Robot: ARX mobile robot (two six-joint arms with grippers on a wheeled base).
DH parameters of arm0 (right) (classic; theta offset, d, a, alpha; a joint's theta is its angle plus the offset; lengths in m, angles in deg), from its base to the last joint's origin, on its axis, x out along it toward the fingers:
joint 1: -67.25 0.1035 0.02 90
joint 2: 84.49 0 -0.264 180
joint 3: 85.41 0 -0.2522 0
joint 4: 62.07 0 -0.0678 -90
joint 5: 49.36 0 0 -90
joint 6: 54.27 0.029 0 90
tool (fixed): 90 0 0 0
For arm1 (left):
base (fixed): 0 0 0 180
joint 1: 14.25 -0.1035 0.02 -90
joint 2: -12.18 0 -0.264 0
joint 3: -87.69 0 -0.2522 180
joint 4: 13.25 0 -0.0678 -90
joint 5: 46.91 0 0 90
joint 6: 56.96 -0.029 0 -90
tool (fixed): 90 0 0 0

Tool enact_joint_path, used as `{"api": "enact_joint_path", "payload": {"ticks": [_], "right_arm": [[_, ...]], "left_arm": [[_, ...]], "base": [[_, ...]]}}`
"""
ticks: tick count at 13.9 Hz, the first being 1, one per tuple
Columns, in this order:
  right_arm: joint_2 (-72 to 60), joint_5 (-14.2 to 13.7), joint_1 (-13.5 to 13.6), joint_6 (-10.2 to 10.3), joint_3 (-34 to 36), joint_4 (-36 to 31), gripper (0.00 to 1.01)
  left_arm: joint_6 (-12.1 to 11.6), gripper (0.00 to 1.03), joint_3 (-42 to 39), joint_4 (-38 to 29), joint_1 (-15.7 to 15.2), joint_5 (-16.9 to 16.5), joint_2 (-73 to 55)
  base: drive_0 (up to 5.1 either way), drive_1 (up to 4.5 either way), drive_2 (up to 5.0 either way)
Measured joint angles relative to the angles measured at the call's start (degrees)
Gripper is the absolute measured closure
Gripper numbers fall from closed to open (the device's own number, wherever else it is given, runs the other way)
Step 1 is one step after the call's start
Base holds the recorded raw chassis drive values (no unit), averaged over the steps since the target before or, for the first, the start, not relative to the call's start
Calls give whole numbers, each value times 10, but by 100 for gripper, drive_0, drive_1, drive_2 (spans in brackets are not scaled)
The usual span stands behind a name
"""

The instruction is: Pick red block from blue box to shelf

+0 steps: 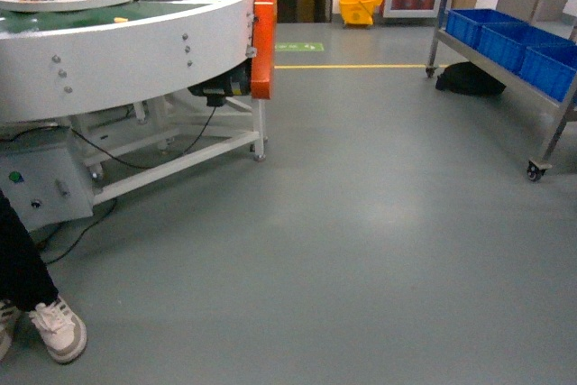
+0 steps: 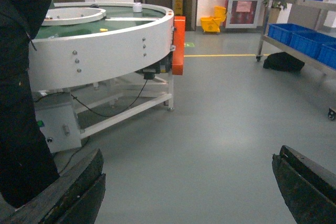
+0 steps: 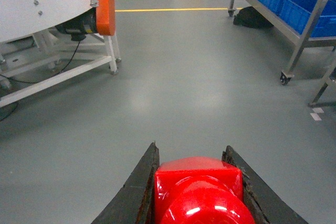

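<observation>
The red block (image 3: 199,187), glossy with its round stud facing the camera, sits clamped between the two dark fingers of my right gripper (image 3: 191,151), held above the grey floor. My left gripper (image 2: 190,157) is open wide, its fingers (image 2: 79,187) at the bottom corners of the left wrist view with only floor between them. The shelf (image 1: 552,128), a stainless-steel rack on casters, stands at the right of the head view and shows as the shelf (image 3: 310,24) in the right wrist view. The blue box is out of view. Neither gripper appears in the head view.
A round white conveyor table (image 1: 135,51) with an orange panel (image 1: 263,47) fills the left. Dark blue crates (image 1: 509,38) sit on the shelf, a black bag (image 1: 469,78) under it. A person's leg and shoe (image 1: 59,326) stand at bottom left. A yellow mop bucket (image 1: 361,8) is far back.
</observation>
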Motion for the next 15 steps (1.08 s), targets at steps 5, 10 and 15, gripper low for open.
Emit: {"api": "enact_joint_path", "payload": {"ticks": [5,10,15], "right_arm": [[0,0,0,0,0,3,73],[-3,3,4,0,-3,-2,73],[-3,-1,-3,0,-3,4,73]], "left_arm": [[0,5,0,0,0,-1,0],[0,5,0,2,-2,1,0],[0,5,0,0,0,-1,0]], "base": [[-7,426,-440],[-66,368,-499],[17,450,-417]]}}
